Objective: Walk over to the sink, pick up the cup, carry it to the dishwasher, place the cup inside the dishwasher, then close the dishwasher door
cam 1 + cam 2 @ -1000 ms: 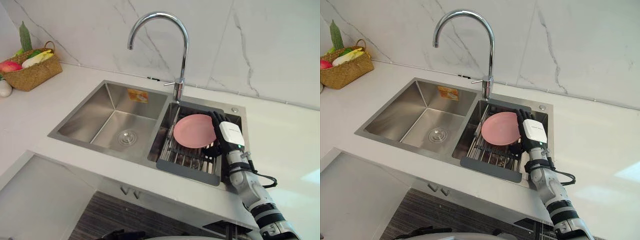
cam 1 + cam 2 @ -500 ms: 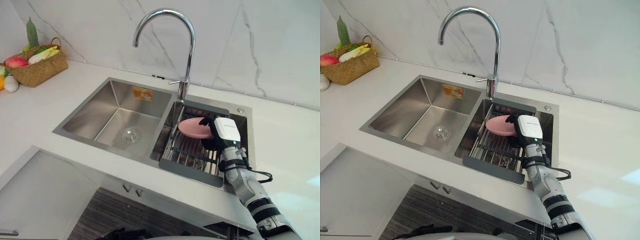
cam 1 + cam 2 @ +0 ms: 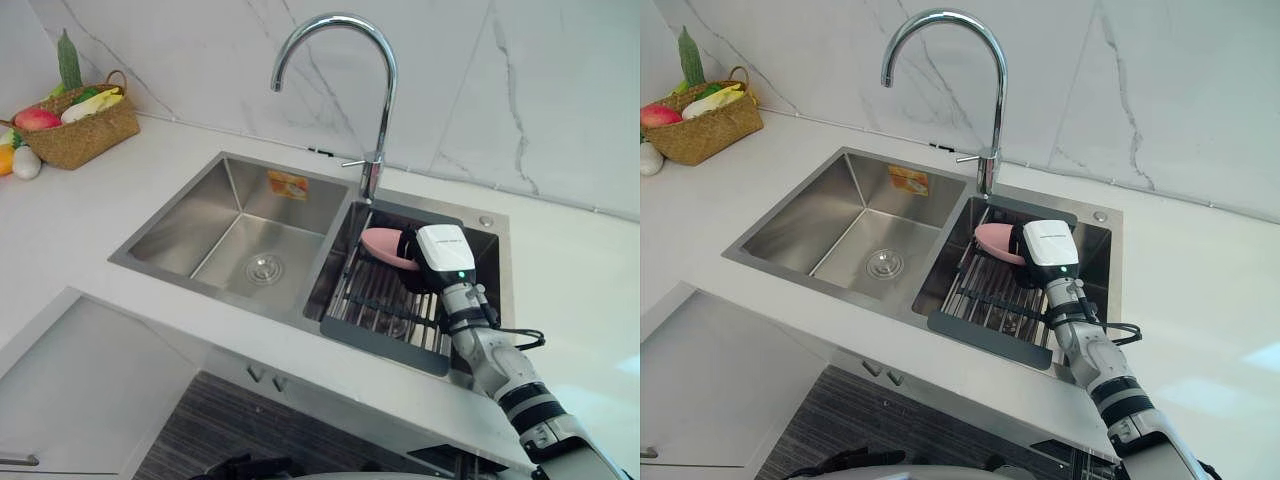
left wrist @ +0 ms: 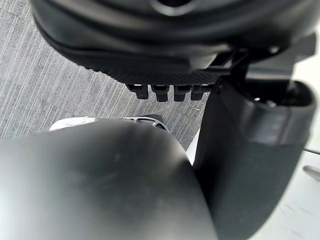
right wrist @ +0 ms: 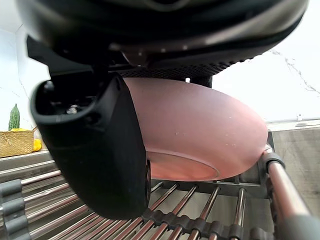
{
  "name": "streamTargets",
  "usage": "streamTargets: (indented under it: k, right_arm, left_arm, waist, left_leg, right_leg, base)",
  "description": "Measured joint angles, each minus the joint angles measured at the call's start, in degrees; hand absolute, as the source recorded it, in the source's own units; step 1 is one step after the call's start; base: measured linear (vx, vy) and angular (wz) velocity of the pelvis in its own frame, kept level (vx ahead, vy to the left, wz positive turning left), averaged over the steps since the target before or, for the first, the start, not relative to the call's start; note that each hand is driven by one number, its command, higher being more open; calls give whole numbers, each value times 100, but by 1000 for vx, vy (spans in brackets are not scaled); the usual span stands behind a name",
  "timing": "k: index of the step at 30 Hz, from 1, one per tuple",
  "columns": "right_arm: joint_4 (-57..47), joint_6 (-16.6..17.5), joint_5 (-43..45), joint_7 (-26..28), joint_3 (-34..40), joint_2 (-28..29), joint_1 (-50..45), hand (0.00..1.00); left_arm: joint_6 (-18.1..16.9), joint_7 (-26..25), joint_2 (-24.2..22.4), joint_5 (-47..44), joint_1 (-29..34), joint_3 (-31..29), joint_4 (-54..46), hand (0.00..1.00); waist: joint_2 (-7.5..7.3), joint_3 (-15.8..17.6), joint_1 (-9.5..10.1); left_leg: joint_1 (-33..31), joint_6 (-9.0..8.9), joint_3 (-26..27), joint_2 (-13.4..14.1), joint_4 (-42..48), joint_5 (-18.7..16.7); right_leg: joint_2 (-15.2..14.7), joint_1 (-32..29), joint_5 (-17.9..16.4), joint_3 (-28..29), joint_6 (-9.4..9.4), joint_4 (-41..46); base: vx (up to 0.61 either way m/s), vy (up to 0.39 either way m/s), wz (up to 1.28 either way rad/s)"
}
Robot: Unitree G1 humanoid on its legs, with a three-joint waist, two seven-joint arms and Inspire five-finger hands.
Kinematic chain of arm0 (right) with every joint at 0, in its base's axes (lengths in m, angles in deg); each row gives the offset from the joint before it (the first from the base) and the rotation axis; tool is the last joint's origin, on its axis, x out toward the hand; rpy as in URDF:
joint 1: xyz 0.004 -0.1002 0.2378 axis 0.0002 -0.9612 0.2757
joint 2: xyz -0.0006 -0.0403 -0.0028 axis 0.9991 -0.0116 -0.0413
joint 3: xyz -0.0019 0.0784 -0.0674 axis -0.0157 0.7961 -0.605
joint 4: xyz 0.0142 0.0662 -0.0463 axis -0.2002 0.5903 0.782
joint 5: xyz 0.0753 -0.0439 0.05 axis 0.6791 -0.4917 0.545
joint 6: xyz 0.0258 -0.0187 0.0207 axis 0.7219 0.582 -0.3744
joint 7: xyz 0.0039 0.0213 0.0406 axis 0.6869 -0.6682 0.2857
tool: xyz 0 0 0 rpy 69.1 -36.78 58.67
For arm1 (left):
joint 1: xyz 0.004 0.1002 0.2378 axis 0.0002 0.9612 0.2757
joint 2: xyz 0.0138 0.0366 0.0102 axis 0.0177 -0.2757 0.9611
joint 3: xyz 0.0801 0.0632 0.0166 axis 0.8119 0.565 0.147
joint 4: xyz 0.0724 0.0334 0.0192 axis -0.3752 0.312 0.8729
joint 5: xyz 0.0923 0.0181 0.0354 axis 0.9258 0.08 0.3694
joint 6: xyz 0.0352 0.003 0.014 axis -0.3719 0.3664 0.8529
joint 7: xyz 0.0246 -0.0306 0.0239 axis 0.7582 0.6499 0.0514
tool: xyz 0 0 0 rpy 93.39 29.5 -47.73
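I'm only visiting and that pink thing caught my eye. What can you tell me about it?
It is a shallow pink dish, more bowl than cup, smooth and matte, with a low round foot ring under it. It is tipped on edge. The robot's right hand grips it, thumb on one face and fingers over the rim. It hangs just over the metal bars of the drying rack in the right basin of the steel sink; whether its lower edge touches the bars, I cannot tell.

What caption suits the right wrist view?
Right hand, fingers and thumb pinching a pink bowl over the sink's drying rack.
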Motion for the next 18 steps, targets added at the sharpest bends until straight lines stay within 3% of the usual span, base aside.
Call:
streamTargets:
  k: [7, 12, 18]
  right_arm:
    - [-142, 334, 96, 16, 6, -274, -8, 0]
    - [-925, 770, 737, 10, 323, -341, -119, 0]
    - [-1817, 1193, 2636, 134, 1262, -192, -531, 0]
  left_arm:
    - [-8, 17, 1, 0, 9, -31, -3, 100]
    - [-72, 31, -16, 1, 74, -116, 0, 100]
    - [-86, 17, -20, 1, 81, -114, 16, 100]
  waist:
    - [-14, 8, -24]
    - [-13, 8, -142]
    - [-11, 6, -157]
  left_leg:
    - [0, 0, 46, -1, -13, 0]
    - [4, 1, 87, -1, -13, -1]
    - [64, -16, 192, 11, -8, -16]
  right_leg:
    - [2, -16, 1, 71, -1, 18]
    - [5, -57, 2, 153, -1, 24]
    - [18, -36, 4, 262, -3, 25]
  base:
    - [0, 0, -2]
    - [2, 11, -8]
    - [-7, 15, -8]
